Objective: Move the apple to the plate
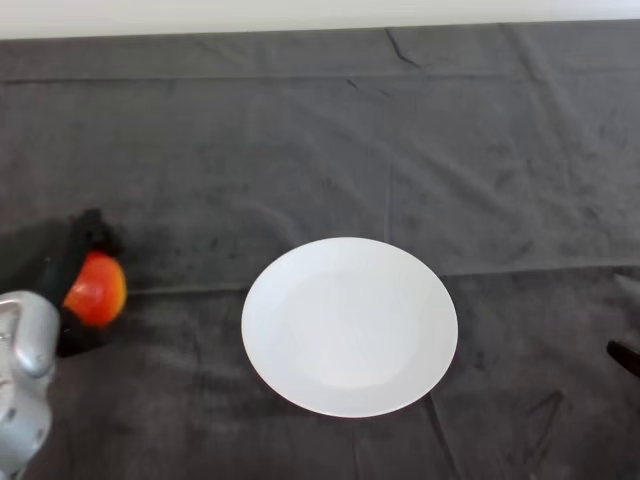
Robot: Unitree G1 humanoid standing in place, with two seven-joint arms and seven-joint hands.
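Note:
A red and orange apple (97,289) is at the far left of the head view, left of the white plate (349,325). My black left hand (62,270) is curled round the apple, with a finger over its top and another under it. The silver-grey forearm (22,390) rises from the lower left corner. The plate lies flat near the middle of the dark cloth with nothing on it. I cannot tell whether the apple rests on the cloth or is lifted off it.
A dark cloth (400,150) covers the table up to a pale strip along the far edge. A small dark object (626,355) pokes in at the right edge.

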